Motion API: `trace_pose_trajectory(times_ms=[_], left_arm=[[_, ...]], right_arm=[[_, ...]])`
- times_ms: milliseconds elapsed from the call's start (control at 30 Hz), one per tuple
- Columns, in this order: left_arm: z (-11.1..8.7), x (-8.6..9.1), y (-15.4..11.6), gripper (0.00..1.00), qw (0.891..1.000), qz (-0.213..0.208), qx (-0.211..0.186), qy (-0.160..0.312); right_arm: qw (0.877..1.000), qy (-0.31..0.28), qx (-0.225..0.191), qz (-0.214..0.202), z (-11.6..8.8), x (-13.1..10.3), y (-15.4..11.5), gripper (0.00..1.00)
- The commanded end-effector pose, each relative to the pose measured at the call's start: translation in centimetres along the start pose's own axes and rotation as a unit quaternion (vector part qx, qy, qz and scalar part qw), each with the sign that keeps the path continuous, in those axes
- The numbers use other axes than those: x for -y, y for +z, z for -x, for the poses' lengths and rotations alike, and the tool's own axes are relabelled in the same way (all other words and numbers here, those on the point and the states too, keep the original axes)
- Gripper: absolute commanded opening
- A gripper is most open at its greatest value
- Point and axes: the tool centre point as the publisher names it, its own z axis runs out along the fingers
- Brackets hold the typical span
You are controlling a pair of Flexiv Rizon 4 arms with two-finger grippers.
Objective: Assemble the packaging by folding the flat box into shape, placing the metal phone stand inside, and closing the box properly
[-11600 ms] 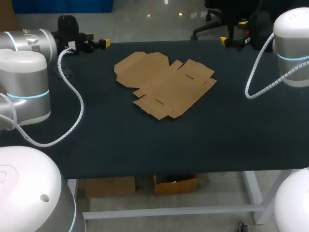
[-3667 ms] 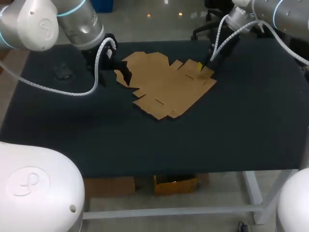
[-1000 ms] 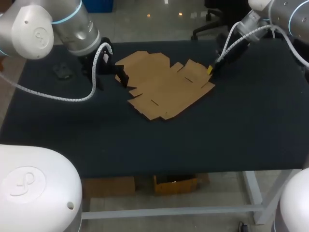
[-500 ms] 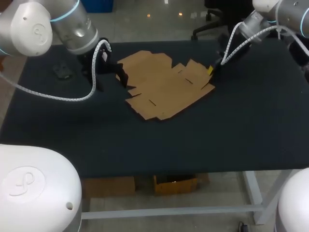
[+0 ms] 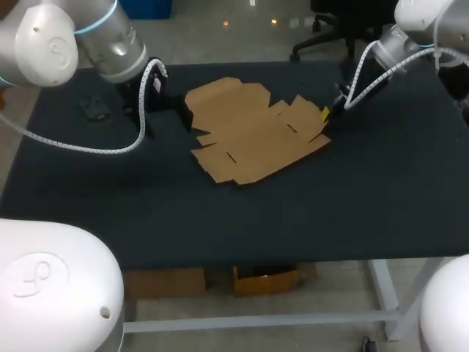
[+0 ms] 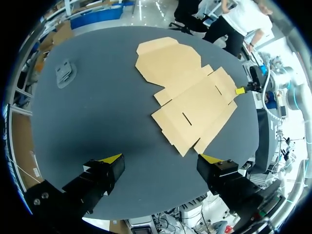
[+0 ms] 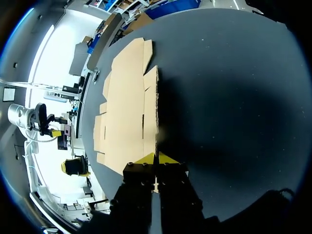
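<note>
Right gripper (image 5: 325,115): at the right corner of the box (image 5: 256,136). Its fingers are brought together on the edge of a flap there, so we record it as closed on the cardboard. That corner looks slightly lifted, with a shadow beneath it.

Left gripper (image 6: 160,158): fingers wide apart, nothing held. It hovers over the table (image 5: 366,205), just beside the box's left edge, by the wide panel.

Box: one flat, unfolded blank, no wall raised. It lies on the far middle of the table, askew to the table's edges.

Stand (image 5: 95,108): a small grey item on the table at far left, well apart from the box and beyond our left arm (too small to confirm its shape, so the name is our inference from the task).

Key relation: the blank lies between the two grippers. Seen from our right wrist, its length runs straight ahead along the fingers, so a pull or lift there acts along the whole sheet. The right gripper alone has a hold; the left is nearer the wide panel and the stand.

Step, as we judge it: folding barely begun. If the flap is raised, the loose sheet may slide or tip unless the left gripper pins it.
</note>
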Motion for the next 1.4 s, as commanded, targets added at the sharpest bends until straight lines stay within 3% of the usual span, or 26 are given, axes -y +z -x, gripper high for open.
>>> trace_pose_trajectory(times_ms=[33,567,633,667,733,800,867,1233,1400], left_arm=[[0.0,-0.1,0.1,1.0,1.0,-0.002,0.001,-0.001],[0.1,-0.2,0.1,1.0,1.0,-0.003,0.001,0.0],[0.1,-0.2,0.1,1.0,1.0,-0.004,0.001,0.001],[0.1,-0.2,0.1,1.0,1.0,-0.004,0.001,0.001],[0.1,-0.2,0.1,1.0,1.0,-0.005,0.002,0.001],[0.0,-0.2,0.1,1.0,1.0,-0.006,0.002,0.0],[0.0,-0.2,0.1,1.0,1.0,-0.007,0.002,0.001],[-0.3,-0.2,0.1,1.0,1.0,-0.009,0.004,0.006],[-0.4,-0.1,0.1,1.0,1.0,-0.008,0.005,0.004]], right_arm=[[0.993,0.004,0.017,0.118,-0.9,1.3,-0.1,0.0],[0.989,0.04,0.012,0.141,-1.2,4.3,0.6,0.0],[0.989,0.042,0.014,0.14,-1.1,4.5,0.4,0.09],[0.989,0.042,0.014,0.139,-1.1,4.6,0.3,0.27],[0.989,0.044,0.016,0.139,-1.0,4.7,-0.1,0.45],[0.989,0.044,0.016,0.14,-0.9,4.8,-0.4,0.76],[0.989,0.044,0.017,0.14,-0.9,4.7,-0.7,0.97],[0.992,0.028,0.01,0.119,-0.3,3.7,-2.0,1.0],[0.997,-0.011,0.002,0.07,-0.5,2.7,-2.7,1.0]])
